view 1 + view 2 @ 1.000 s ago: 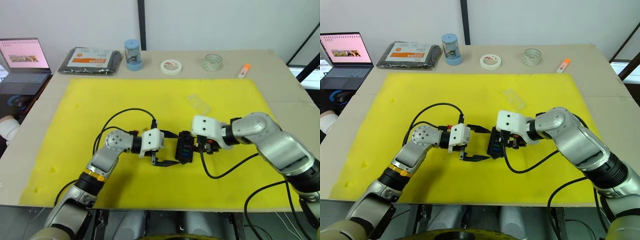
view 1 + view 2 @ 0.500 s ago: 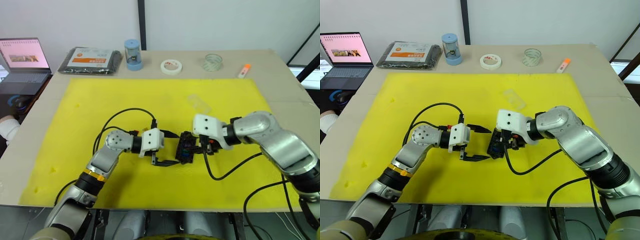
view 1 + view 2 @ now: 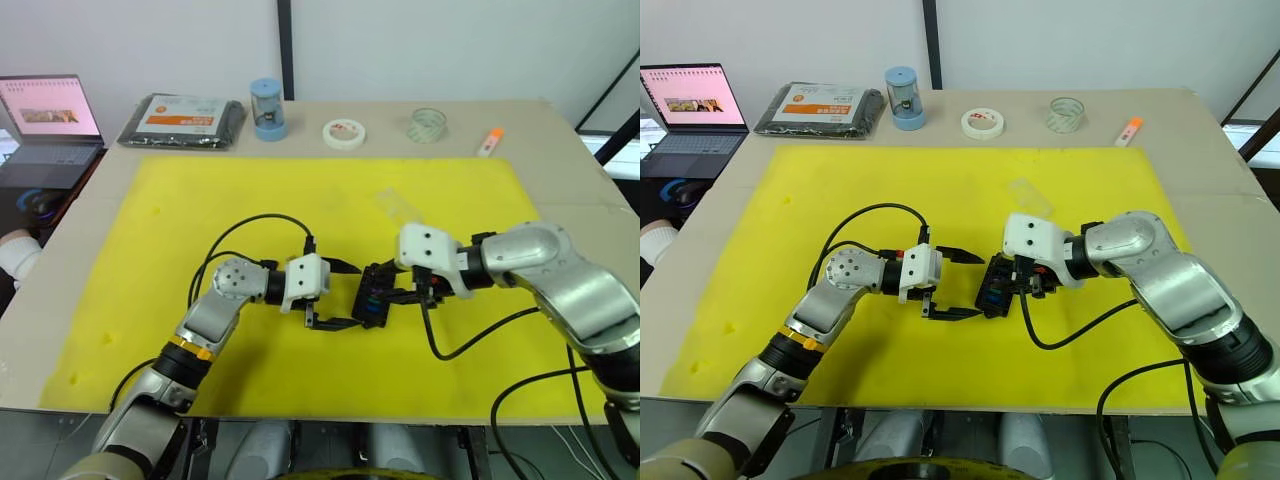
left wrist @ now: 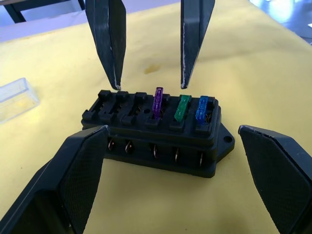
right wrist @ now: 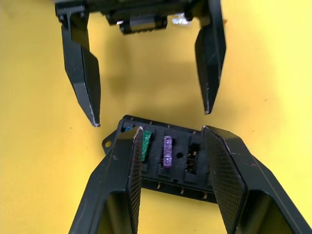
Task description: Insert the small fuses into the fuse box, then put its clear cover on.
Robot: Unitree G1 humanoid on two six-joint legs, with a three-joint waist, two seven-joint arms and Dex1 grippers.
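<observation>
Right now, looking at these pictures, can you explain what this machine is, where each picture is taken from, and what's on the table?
It is a humanoid robot with two arms. Two pictures come from its head, looking down; two come from cameras on its wrists. On a yellow mat lies a black fuse box with purple, green and blue fuses standing in it. The left gripper and right gripper sit open on either side of the box, holding nothing. A clear cover lies farther back. Tape rolls sit by the far edge.
</observation>
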